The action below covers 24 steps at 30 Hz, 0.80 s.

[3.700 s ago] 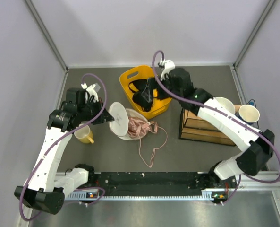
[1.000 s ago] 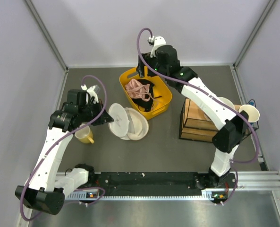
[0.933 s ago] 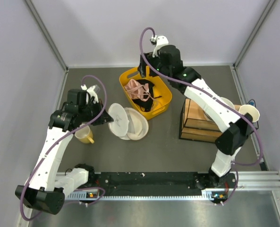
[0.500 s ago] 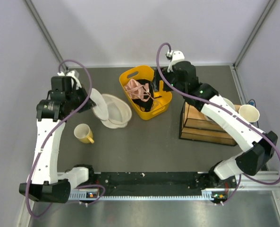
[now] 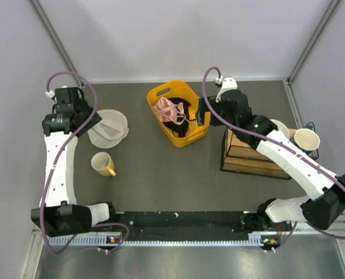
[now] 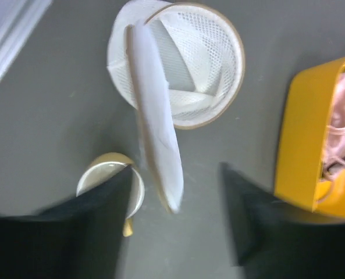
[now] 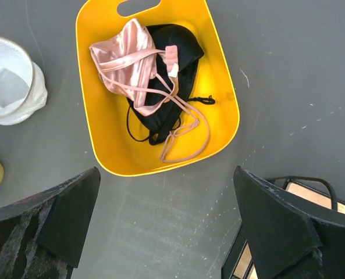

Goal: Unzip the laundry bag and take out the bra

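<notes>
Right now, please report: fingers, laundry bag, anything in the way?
Left fingers open by the unzipped laundry bag, bag looks empty. Right fingers open, empty, over the yellow tub. Pink bra lies in it. Nothing blocking.

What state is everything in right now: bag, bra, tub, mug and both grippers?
Laundry bag: unzipped, flap raised, empty.
Pink bra: out, lying in the yellow tub.
Mug: upright.
Left gripper: open, over the bag's flap.
Right gripper: open, empty, above the tub.

Overhead view looks down; wrist views (closer) share the yellow tub (image 7: 111,142)
</notes>
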Each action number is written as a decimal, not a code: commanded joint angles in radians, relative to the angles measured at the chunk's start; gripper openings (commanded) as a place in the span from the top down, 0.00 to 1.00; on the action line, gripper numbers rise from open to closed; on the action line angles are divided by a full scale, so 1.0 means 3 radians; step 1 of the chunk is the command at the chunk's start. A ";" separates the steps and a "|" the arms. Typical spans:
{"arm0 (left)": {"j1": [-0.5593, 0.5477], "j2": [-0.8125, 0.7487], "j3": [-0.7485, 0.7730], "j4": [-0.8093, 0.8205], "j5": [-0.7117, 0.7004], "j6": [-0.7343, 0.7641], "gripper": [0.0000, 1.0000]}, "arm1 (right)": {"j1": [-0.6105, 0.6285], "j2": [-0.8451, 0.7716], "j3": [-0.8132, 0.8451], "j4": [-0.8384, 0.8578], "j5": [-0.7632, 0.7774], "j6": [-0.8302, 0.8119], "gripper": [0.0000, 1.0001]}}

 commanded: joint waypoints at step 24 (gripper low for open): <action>-0.0599 -0.0575 -0.0050 0.0487 0.0057 0.0362 0.01 | -0.0026 -0.0189 0.0406 -0.0244 0.0620 -0.0028 0.01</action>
